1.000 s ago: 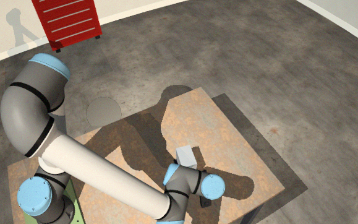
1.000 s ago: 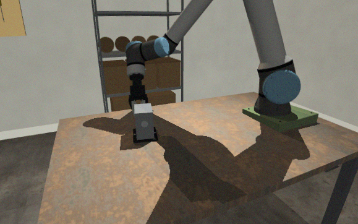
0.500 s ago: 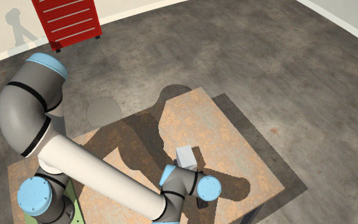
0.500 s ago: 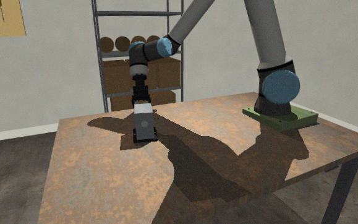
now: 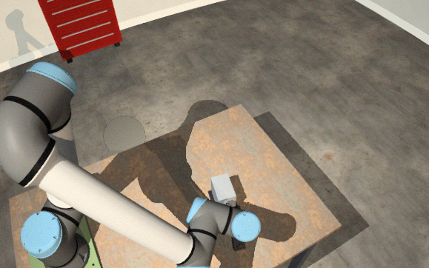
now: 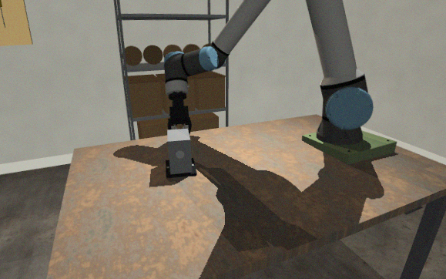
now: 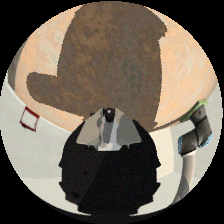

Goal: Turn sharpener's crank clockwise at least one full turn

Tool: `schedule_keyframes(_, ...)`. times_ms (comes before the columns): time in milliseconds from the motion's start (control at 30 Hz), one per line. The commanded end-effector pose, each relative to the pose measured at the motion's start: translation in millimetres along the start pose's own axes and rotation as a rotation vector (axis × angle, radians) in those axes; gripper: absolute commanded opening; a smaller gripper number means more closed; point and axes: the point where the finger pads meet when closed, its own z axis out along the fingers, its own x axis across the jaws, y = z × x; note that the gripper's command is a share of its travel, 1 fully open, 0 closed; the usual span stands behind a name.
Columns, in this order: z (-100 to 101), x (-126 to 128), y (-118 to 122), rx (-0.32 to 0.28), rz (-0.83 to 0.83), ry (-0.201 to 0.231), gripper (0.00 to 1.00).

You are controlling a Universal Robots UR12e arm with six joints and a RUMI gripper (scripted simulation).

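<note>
The sharpener (image 5: pixel 222 188) (image 6: pixel 179 156) is a small grey box on a dark base, standing upright near the middle of the brown table (image 5: pixel 273 155) (image 6: pixel 129 223). My gripper (image 6: pixel 179 124) (image 7: pixel 109 108) points down just behind the sharpener's top, on the side facing away from the exterior camera. In the wrist view the fingers are shut on a small dark knob, the crank handle (image 7: pixel 107 113), at their tips. The crank arm itself is hidden behind the box in the exterior view and under my wrist in the top view.
The arm's green base (image 6: pixel 349 148) is bolted at the table's far right corner. A metal shelf (image 6: pixel 176 77) with boxes stands behind the table. A red tool cabinet (image 5: pixel 80 22) stands by the wall.
</note>
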Motion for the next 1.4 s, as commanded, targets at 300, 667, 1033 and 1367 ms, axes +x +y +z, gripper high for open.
schedule_keyframes(300, -5, 13, 3, 0.0, -0.001, -0.002, 0.09)
schedule_keyframes(667, -11, 21, 6, 0.0, -0.001, -0.002, 0.09)
schedule_keyframes(1033, -18, 28, 10, 0.0, -0.001, -0.002, 0.09)
schedule_keyframes(1367, -25, 33, 15, 0.0, -0.001, -0.002, 0.09)
